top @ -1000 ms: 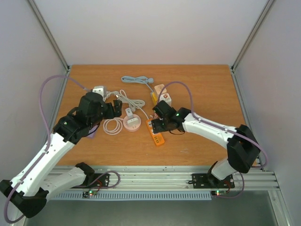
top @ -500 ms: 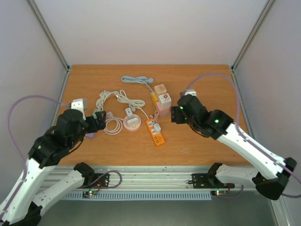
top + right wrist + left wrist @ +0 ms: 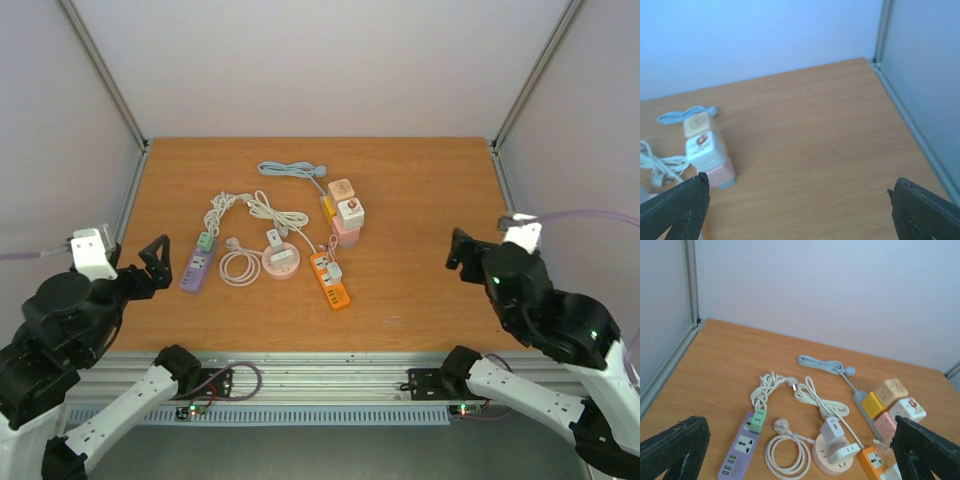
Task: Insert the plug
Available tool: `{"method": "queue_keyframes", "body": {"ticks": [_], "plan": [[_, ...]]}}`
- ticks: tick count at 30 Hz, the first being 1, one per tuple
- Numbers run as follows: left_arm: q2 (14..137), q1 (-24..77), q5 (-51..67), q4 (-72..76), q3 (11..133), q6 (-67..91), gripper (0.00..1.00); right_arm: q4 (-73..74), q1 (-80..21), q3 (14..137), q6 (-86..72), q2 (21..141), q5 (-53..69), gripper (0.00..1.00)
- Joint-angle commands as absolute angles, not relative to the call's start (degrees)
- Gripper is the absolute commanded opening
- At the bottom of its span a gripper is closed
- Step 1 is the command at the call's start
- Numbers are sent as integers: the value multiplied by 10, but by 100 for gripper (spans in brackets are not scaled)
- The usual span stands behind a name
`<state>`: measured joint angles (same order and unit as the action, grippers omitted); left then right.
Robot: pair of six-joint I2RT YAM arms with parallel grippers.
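An orange power strip (image 3: 331, 282) lies mid-table with a small white plug (image 3: 333, 270) seated in its top. In the left wrist view the orange strip (image 3: 871, 461) shows at the bottom edge. My left gripper (image 3: 150, 268) hangs open and empty over the near left edge, well away from the purple strip (image 3: 196, 270). My right gripper (image 3: 458, 252) is open and empty at the near right, far from the orange strip. In each wrist view the left gripper (image 3: 800, 440) and the right gripper (image 3: 800, 200) have both fingers wide apart with nothing between them.
A green plug (image 3: 204, 241) sits in the purple strip. A white cable coil (image 3: 238, 267), a round pink socket (image 3: 281, 262) with white adapters, stacked cube sockets (image 3: 345, 212) and a blue-grey cable (image 3: 290, 169) lie behind. Frame posts stand at the table's far corners.
Both arms have drawn back from the middle of the table to the near corners. The right gripper has left the orange strip and opened wide; the left stayed open.
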<state>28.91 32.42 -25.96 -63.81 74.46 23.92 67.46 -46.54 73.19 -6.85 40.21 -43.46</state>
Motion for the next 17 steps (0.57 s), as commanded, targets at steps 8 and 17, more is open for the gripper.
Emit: {"method": "queue_keyframes", "body": {"ticks": [8, 17], "plan": [[272, 323, -277, -614, 758, 198, 99, 736, -463, 700, -120, 344, -535, 99], [274, 323, -267, -595, 743, 198, 99, 730, -463, 694, -124, 347, -533, 98]]}}
